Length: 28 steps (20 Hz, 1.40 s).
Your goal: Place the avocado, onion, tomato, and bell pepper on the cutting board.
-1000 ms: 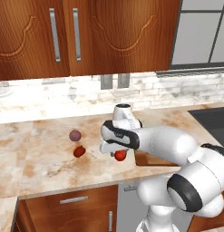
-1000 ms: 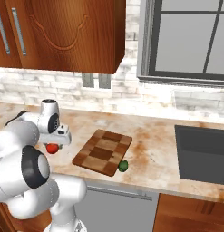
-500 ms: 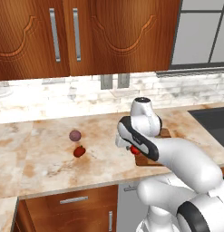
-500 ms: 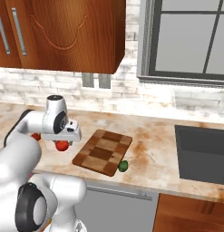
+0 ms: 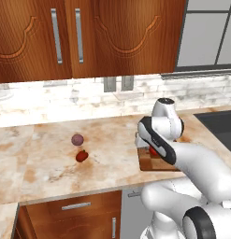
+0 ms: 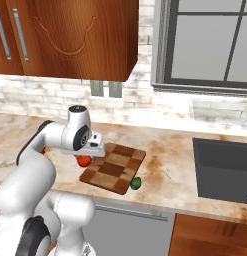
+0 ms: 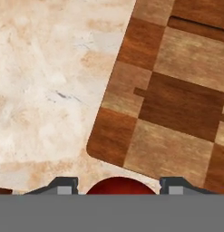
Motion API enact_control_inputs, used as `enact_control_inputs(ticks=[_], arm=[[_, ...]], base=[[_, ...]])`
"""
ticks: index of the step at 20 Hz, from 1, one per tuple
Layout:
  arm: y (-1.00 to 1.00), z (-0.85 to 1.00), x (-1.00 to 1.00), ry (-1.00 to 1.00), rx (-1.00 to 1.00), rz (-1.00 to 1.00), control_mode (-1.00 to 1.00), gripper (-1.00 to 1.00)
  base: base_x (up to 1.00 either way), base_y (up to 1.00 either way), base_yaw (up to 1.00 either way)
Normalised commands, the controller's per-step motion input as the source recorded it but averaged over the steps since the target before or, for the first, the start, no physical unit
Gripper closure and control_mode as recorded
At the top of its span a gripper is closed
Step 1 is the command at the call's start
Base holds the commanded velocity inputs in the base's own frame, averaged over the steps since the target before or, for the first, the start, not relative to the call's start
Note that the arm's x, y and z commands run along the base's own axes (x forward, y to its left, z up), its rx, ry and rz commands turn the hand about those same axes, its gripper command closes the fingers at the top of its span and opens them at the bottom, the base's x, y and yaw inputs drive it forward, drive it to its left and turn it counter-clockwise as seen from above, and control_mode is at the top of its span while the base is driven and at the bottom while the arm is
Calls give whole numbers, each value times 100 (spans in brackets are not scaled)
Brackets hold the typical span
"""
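Observation:
My gripper is shut on the tomato, a smooth orange-red ball held just above the left corner of the cutting board. In the hand view the tomato sits between the fingertips, with the board's corner below and counter to its left. In the left base view my arm hides most of the board, and a bit of the tomato peeks out. The purple onion and the dark red bell pepper lie together on the counter, left of the board. The green avocado rests against the board's right edge.
A dark sink is sunk into the counter to the right of the board. Wooden wall cabinets hang above, and a window stands behind the sink. The counter's front edge runs close below the vegetables.
My arm has swung to the right with the tomato, from near the onion and bell pepper to the cutting board's left corner. The other vegetables have stayed put.

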Motion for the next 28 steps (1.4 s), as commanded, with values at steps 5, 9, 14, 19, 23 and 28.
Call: enact_control_inputs(ticks=[5, 9, 14, 19, 23, 28], arm=[[-33, 2, 44, 1, 0, 0, -100, 100], [-29, 0, 52, 1, 0, 0, -100, 100], [-6, 0, 41, 3, 0, 0, -100, 100], [0, -14, 25, 0, 0, 0, -100, 100], [0, -27, 27, 0, 0, 1, -100, 100], [0, -45, 25, 0, 0, 0, -100, 100]], base=[[0, 0, 0], [0, 0, 0], [0, 0, 0], [0, 0, 0], [0, 0, 0], [0, 0, 0]])
